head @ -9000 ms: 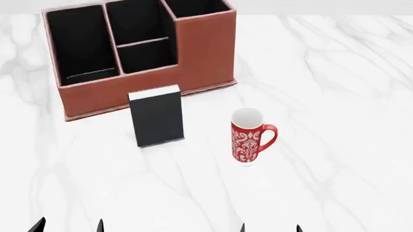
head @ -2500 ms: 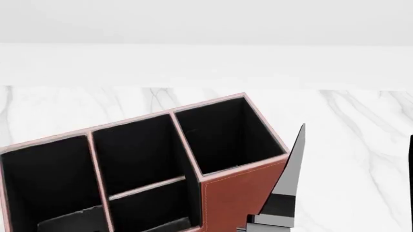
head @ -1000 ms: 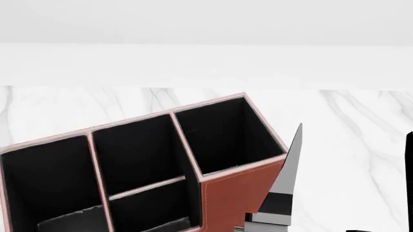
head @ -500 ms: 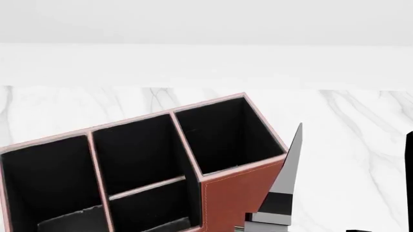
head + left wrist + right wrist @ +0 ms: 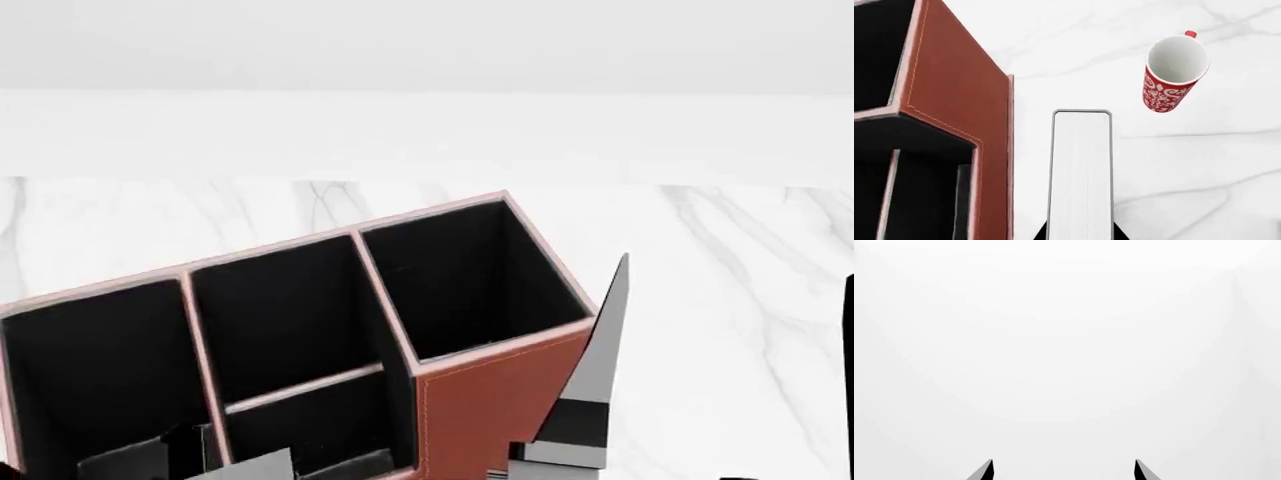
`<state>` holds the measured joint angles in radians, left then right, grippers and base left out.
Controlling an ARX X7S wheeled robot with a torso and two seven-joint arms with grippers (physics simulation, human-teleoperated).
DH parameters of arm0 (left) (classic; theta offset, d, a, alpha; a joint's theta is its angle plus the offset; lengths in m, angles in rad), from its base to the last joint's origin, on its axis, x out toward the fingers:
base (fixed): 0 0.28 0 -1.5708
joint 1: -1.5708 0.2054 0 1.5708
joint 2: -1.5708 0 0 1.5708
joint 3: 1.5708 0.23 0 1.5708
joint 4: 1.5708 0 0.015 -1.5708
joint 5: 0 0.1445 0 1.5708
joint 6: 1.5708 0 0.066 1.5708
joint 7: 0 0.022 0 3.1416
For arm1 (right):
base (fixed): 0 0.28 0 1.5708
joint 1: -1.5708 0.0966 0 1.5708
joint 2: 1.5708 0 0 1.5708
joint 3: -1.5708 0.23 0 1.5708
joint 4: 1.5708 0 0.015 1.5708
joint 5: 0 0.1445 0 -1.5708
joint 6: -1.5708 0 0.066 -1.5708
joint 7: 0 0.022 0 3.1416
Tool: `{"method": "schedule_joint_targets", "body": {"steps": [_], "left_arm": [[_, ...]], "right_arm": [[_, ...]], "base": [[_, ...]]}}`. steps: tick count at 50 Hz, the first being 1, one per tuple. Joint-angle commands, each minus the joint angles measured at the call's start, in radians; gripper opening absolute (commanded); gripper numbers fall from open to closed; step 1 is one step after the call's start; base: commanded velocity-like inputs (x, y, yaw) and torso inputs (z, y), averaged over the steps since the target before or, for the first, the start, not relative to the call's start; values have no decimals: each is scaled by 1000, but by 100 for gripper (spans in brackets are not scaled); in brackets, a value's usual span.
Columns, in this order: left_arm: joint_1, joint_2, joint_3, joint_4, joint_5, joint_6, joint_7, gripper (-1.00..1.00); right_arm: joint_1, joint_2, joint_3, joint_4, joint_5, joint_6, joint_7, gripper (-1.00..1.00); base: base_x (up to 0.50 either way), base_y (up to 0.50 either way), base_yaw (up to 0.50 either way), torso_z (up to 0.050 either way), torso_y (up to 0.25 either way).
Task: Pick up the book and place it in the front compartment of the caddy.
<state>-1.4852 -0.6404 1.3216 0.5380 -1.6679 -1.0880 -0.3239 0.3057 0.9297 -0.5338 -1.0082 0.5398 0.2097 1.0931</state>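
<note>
In the left wrist view the book (image 5: 1081, 170) is seen end-on, its white page edge between black covers, with my left gripper (image 5: 1079, 233) shut on it, one black fingertip on each cover. It is close beside the reddish-brown caddy (image 5: 954, 100), apart from its wall. In the head view the caddy (image 5: 494, 400) fills the lower left; the front compartment (image 5: 287, 310) is the larger black cell behind the short cross divider. A grey and black shape (image 5: 240, 466) shows at the bottom edge over the near cells. My right gripper (image 5: 1064, 470) is open with nothing between its tips.
A red-and-white patterned mug (image 5: 1173, 75) stands upright on the white marble table (image 5: 1187, 175), off to one side of the book. One raised finger (image 5: 597, 350) of my right gripper stands just right of the caddy's tall square cell (image 5: 461, 275).
A grey and black shape has come up into the bottom left of the head view, over the caddy's near cells. The right gripper's finger has barely shifted.
</note>
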Motion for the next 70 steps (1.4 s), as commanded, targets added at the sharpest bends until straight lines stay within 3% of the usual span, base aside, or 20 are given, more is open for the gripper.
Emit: {"method": "schedule_joint_targets", "body": {"steps": [1,10,21,36,55,70], "left_arm": [[-226,-8,-83,-61,-125,-85,22,-100],[-422,31,-120,-206,-137,-174,117,-100],[-532,83,-147,-336,-73,-198,225,-100],[-569,126,-94,-474,136,-194,403,-100],[-616,167,-9,-514,262,-224,444,-100],[-570,177,41,-514,342,-182,440,-100]], "right_arm": [[0,4,-5,1,2,-7,5,100],[-3,14,-3,-3,6,-15,10,100],[-7,24,-2,-1,8,-29,17,100],[-7,33,-3,3,13,-40,21,100],[-11,46,-4,2,13,-52,30,100],[-18,62,4,3,17,-71,41,100]], "base": [[0,0,0,0,0],[0,0,0,0,2],[0,0,0,0,1],[0,0,0,0,1],[0,0,0,0,2],[0,0,0,0,1]]}}
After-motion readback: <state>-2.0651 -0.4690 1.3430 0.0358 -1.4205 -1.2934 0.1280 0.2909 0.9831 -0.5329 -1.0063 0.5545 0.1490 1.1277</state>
